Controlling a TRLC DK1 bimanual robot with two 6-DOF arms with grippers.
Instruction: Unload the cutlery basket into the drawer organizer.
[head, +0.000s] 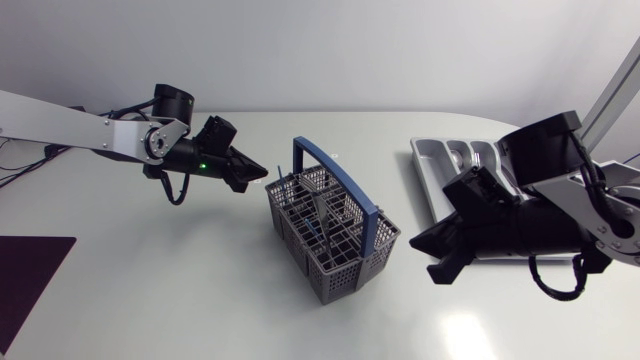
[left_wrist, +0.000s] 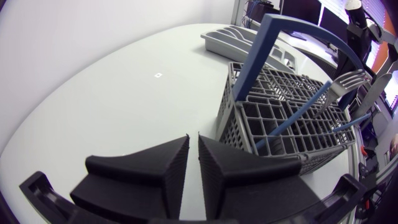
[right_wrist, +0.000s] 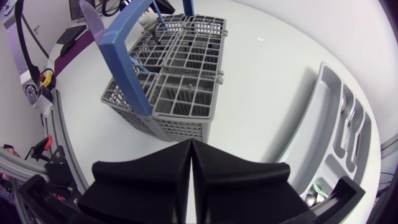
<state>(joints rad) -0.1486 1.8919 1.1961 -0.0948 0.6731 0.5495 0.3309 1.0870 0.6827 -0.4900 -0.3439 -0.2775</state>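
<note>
A grey cutlery basket (head: 335, 238) with a blue arched handle (head: 330, 165) stands mid-table, also in the left wrist view (left_wrist: 280, 106) and the right wrist view (right_wrist: 180, 68). In it stand a metal fork (left_wrist: 348, 81) and a few blue-handled pieces (head: 318, 212). The grey drawer organizer (head: 430, 170) lies at the right, half hidden under my right arm; spoons (right_wrist: 351, 121) lie in it. My left gripper (head: 262, 172) hangs just left of the basket, shut save for a thin slit (left_wrist: 194, 140), holding nothing. My right gripper (head: 432, 258) is shut and empty (right_wrist: 191, 144), between basket and organizer.
A dark purple mat (head: 30, 270) lies at the table's front left corner. A small white mark (left_wrist: 158, 75) sits on the bare tabletop behind the basket. Open table surface lies in front of the basket and to its left.
</note>
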